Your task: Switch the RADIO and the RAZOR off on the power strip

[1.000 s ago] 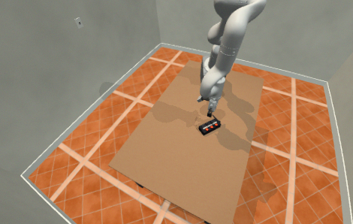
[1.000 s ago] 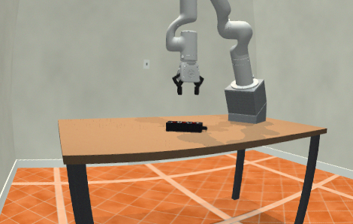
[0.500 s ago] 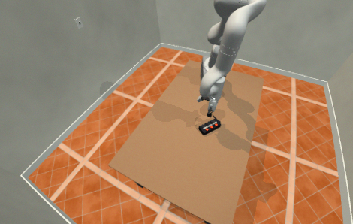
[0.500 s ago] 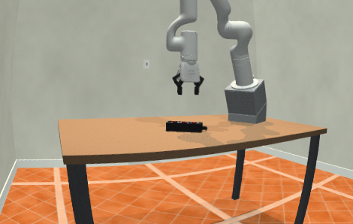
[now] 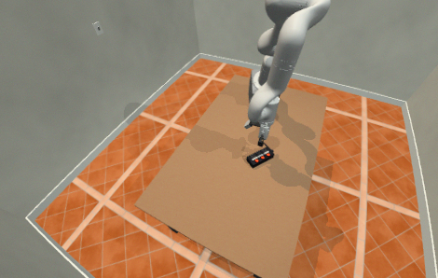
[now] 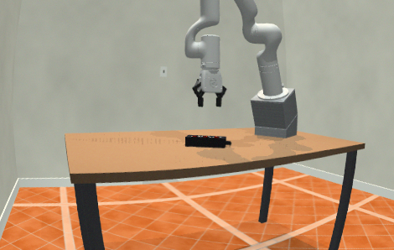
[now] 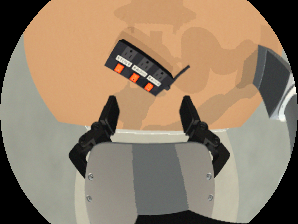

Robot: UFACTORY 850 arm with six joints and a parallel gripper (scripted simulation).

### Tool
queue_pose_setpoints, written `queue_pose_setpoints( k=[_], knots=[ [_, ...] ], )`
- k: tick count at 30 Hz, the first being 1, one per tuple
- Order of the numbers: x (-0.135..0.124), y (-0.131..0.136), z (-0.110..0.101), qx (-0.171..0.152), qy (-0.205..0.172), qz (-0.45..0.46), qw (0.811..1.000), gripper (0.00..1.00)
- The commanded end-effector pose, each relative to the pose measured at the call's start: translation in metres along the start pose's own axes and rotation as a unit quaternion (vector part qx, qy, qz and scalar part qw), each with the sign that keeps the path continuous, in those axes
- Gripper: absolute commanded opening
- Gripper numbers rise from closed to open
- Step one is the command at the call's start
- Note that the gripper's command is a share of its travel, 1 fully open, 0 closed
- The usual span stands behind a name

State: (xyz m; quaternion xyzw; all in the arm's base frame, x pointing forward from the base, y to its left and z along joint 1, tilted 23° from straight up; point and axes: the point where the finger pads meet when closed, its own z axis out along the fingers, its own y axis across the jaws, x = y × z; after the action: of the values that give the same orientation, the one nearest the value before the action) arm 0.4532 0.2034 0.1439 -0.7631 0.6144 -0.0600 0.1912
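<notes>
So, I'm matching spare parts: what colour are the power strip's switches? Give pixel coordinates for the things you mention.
Orange-red, all three switches (image 5: 262, 158) (image 7: 134, 78); the wrist view shows it best.

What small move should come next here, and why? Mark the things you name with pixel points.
Probably shift the gripper (image 5: 261, 143) (image 6: 209, 105) (image 7: 149, 102) over the power strip (image 5: 253, 162) (image 6: 205, 142) (image 7: 119, 48) before lowering: its open fingers hang well above the table (image 5: 206, 187) (image 6: 122, 155) (image 7: 65, 75), and the wrist view shows the strip beyond their tips.
</notes>
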Motion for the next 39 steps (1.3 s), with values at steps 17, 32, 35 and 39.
queue_pose_setpoints(
  k=[17,32,35,39],
  knots=[
    [-0.036,-0.043,0.061,0.001,0.002,-0.426,0.905,1.0],
    [-0.036,-0.043,0.061,0.002,0.002,-0.429,0.903,0.0],
    [-0.036,-0.043,0.061,0.002,0.002,-0.429,0.903,0.0],
    [-0.036,-0.043,0.061,0.002,0.002,-0.429,0.903,0.0]
  ],
)
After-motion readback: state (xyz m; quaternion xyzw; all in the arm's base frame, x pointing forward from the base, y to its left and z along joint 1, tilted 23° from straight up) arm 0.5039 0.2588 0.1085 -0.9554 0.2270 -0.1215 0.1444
